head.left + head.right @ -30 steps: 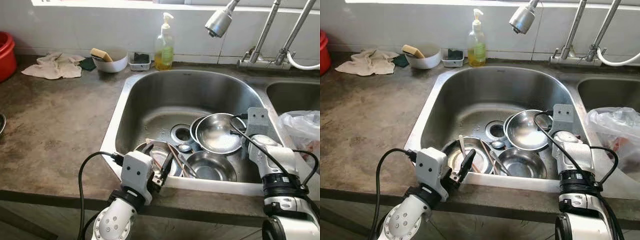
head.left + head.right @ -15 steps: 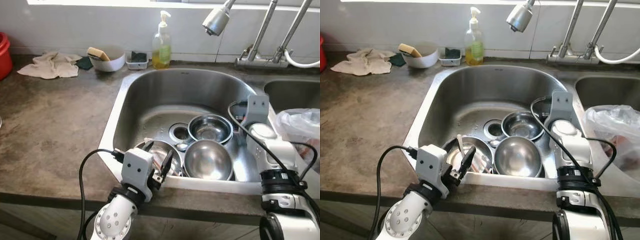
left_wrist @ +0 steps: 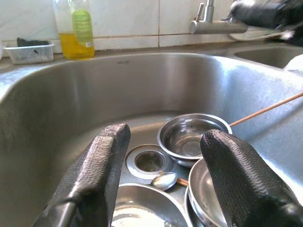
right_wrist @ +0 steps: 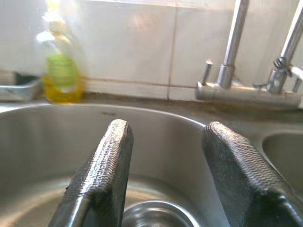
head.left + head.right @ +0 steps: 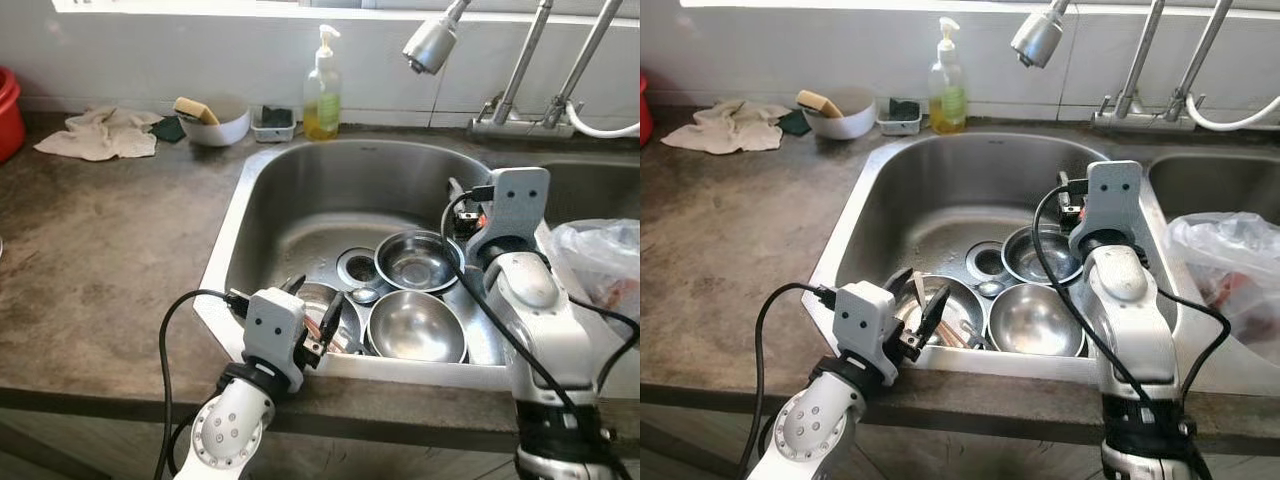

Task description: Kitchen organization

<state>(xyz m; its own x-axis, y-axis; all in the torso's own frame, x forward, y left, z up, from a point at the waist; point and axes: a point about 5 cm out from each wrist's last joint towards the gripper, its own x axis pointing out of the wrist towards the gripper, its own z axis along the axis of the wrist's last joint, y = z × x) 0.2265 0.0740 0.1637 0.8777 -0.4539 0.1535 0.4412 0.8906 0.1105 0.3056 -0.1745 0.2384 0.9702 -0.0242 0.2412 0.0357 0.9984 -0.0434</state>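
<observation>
- Steel fills the near end of the sink point(image 5: 262, 190): at the near rim the left gripper point(image 5: 312, 318) hangs over a shallow dish point(image 5: 940, 305), fingers spread and nothing between them, its own body hiding much of that dish.
- Thin sticks, perhaps chopsticks point(image 5: 952, 335), lie across the dish; their ends are cut off by the gripper and the rim.
- Just right of it sits a larger bowl point(image 5: 417, 326), its near edge hidden behind the sink's front wall.
- A spoon point(image 3: 164, 180) lies between the bowls and the drain point(image 5: 357, 267), only its scoop clear.
- Beyond the large bowl rests a smaller bowl point(image 5: 418, 260), beside the drain.
- Above the right part of the basin the right gripper point(image 4: 163, 170) is raised, fingers parted and empty; the head views partly hide those fingers behind the wrist housing.
- Right of the sink a plastic bag point(image 5: 606, 262) is cut by the frame edge.
- Far along the wall stand a soap bottle point(image 5: 326, 92), a small tray point(image 5: 274, 122), a white bowl with a sponge point(image 5: 218, 124), a rag point(image 5: 96, 135), and a red tub point(image 5: 8, 108), mostly out of frame.
</observation>
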